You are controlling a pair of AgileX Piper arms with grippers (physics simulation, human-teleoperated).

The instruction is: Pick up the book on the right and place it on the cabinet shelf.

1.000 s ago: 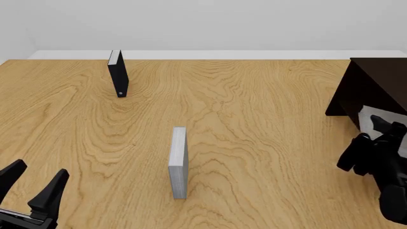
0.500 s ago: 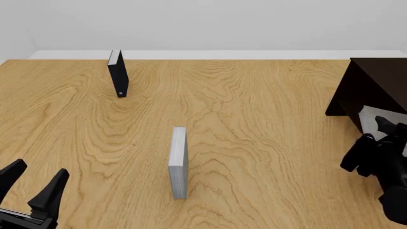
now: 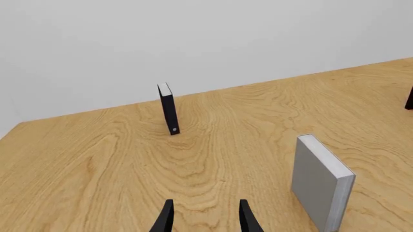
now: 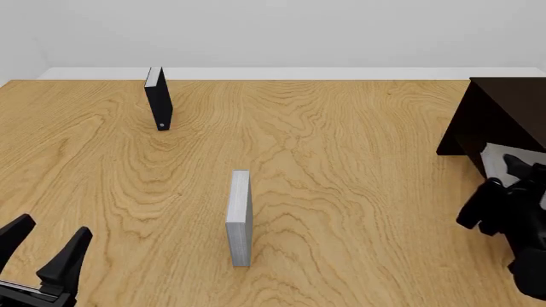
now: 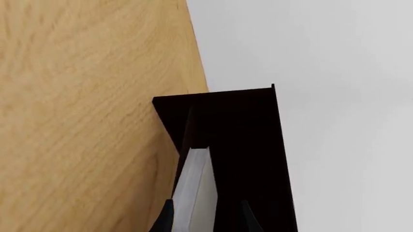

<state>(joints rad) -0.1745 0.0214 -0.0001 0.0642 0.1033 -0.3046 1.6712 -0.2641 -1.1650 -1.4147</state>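
The light grey book [image 4: 492, 158] stands inside the dark cabinet [image 4: 503, 105] at the right edge of the table, mostly hidden by my right arm. In the right wrist view the book [image 5: 193, 183] sits on edge between the cabinet's [image 5: 239, 125] dark boards. My right gripper [image 4: 510, 171] is at the cabinet mouth. Its fingers straddle the book's near end as wide apart as the open left gripper's, with a dark gap on one side [image 5: 205, 216]. My left gripper [image 4: 53, 228] is open and empty at the near left, also seen in the left wrist view [image 3: 205, 212].
A slim grey book [image 4: 240, 217] stands on edge in the middle of the wooden table and shows in the left wrist view [image 3: 319, 181]. A black book [image 4: 158, 99] with white pages stands at the far left [image 3: 169, 108]. A pale wall lies behind.
My right gripper has shifted slightly to the right at the cabinet. The grey book has barely moved. The left arm has not moved.
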